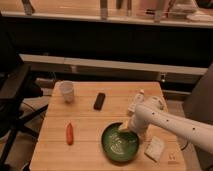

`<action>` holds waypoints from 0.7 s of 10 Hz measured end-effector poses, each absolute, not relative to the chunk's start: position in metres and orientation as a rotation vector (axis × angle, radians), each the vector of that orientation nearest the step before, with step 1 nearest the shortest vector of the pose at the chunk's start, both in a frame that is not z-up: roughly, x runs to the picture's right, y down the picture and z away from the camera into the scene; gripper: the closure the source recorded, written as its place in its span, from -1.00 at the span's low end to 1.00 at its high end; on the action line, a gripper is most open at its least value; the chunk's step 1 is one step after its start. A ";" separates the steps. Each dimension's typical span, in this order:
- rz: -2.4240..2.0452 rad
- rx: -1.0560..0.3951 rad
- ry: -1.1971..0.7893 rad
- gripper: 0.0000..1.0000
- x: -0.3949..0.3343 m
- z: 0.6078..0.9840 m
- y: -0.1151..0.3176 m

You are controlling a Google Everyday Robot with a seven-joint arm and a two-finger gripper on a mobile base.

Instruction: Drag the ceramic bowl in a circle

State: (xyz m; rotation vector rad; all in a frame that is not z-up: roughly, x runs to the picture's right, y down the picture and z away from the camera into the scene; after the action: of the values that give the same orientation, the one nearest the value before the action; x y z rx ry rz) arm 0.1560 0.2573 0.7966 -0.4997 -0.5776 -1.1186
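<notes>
1. Table (pixel 90 122): pale wood planks, on which all listed items are set.
2. Ceramic bowl (pixel 118 146): round, shallow, glossy dark green, pale swirl marks inside. It is placed upright near the front edge, at about 5 o'clock from the table's middle.
3. Gripper (pixel 124 128): it is lowered to the bowl's rim at about 1 o'clock, its tip over the inner edge. The fingers are held spread apart, with nothing clamped between them. Whether the rim is touched cannot be told.
4. Arm (pixel 172 125): white, extended in from 3 o'clock and bent down toward the bowl.
5. Cup (pixel 66 91): small, white, upright, set at 10 o'clock on the table, well apart from the bowl.
6. Black bar (pixel 100 100): flat, oblong, laid near the table's middle toward 12 o'clock.
7. Red item (pixel 69 133): slim, tapered, laid at 9 o'clock from the bowl, apart from it.
8. White packet (pixel 154 148): flat, laid just beside the bowl at 3 o'clock.
9. White tube (pixel 136 103): laid at 1 o'clock from the bowl, partly hidden behind the arm.
10. Chair (pixel 17 92): black, placed off the table's 9 o'clock edge.
</notes>
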 end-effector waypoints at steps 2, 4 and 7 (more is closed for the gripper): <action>-1.116 -0.504 -0.581 -0.60 0.157 0.798 0.257; -1.114 -0.509 -0.583 -0.60 0.158 0.799 0.258; -1.111 -0.516 -0.585 -0.60 0.161 0.800 0.258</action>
State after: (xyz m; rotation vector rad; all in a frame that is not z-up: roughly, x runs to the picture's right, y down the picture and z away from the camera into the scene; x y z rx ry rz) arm 0.1608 0.2580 0.8003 -0.5158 -0.5850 -1.1113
